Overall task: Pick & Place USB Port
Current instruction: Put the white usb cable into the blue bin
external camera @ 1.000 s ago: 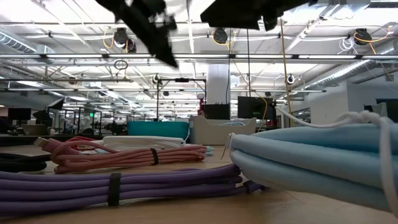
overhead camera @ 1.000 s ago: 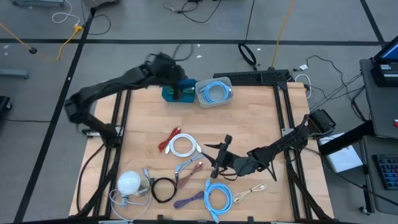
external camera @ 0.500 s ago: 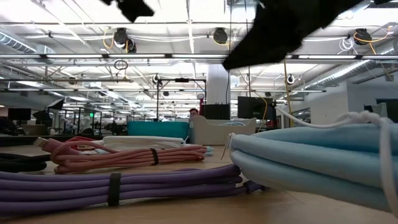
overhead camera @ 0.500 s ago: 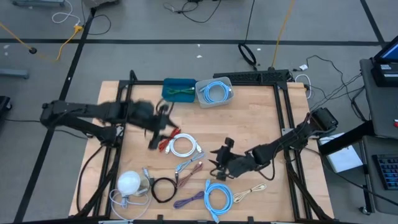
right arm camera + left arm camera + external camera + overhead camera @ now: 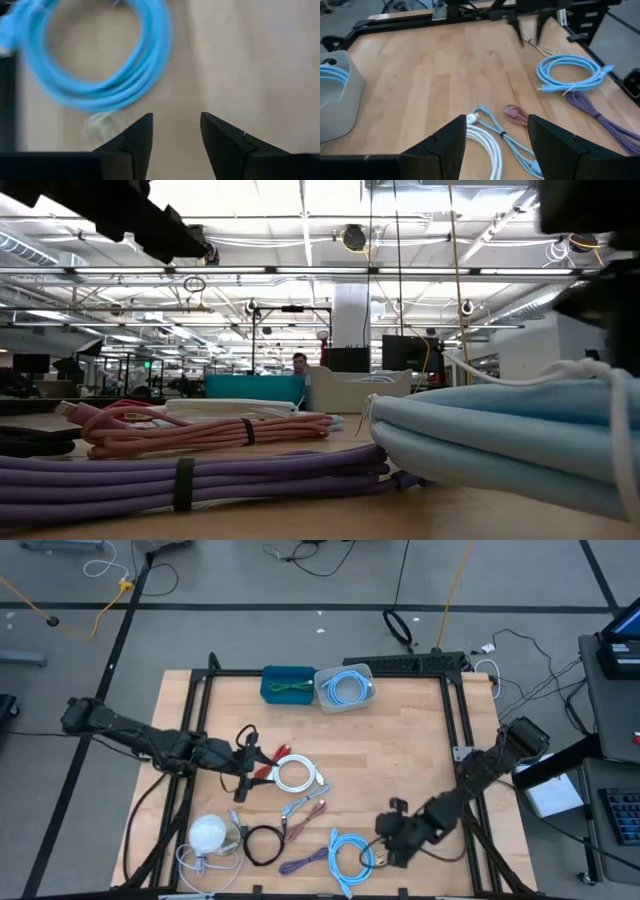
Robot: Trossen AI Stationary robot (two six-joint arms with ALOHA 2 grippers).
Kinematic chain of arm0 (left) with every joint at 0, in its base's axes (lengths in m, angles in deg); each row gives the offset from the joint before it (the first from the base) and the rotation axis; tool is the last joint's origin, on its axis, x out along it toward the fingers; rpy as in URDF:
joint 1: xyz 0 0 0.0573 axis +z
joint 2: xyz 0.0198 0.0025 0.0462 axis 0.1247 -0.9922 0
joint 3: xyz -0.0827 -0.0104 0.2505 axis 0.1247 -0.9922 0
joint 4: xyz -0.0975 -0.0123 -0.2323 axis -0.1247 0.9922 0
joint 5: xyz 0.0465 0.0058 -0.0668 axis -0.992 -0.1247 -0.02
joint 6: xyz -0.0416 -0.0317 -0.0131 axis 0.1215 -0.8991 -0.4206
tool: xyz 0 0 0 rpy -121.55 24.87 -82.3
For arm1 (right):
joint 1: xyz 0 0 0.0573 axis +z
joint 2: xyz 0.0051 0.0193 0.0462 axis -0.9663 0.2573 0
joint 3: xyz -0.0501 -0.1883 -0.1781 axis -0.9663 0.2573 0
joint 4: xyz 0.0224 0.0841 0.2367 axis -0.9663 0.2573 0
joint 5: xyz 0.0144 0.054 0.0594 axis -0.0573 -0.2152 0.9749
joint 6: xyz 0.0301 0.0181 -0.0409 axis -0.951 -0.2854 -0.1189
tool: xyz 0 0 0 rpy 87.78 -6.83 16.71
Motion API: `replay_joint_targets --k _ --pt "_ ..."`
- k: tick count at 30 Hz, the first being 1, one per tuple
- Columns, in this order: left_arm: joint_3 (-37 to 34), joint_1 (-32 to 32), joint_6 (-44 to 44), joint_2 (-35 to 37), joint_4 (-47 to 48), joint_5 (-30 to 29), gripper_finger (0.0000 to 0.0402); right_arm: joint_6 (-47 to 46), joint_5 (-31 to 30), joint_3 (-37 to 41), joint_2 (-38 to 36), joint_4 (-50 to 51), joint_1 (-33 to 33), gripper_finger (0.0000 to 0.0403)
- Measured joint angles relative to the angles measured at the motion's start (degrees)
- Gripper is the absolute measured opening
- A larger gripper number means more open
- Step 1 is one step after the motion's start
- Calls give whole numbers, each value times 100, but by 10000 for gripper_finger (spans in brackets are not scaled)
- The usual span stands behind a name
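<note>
Since the earlier frame, the left gripper [image 5: 243, 762] has been swung from the teal bin [image 5: 287, 683] down over the wooden bench [image 5: 400, 740], beside the white cable [image 5: 296, 775]; its fingers are spread, holding nothing. The right gripper [image 5: 383, 845] is parted and empty beside the blue cable [image 5: 350, 853]. An industrial hall is seen behind.

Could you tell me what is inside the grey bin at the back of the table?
The grey bin holds a coiled light-blue cable, seen from above. Whatever lies beneath the coil is covered, so I cannot tell if anything else is in there.
</note>
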Motion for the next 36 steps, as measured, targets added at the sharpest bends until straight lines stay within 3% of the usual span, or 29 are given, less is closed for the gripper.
replay_joint_targets --k 6,12,23,28,36 --pt "-38 52 -12 1 -123 -2 216 -1338 94 0 0 59 649 160" --pt "-38 52 -56 1 -123 3 216 -2068 67 -2 42 1013 909 160" --pt "-38 52 -102 -1 -87 11 216 -2395 275 -25 442 1230 955 160" --pt "-38 52 -106 -1 -86 -33 216 -2525 379 9 179 1300 929 160" --pt "-38 52 -161 -1 -45 -63 216 -2393 56 7 -273 891 944 160"
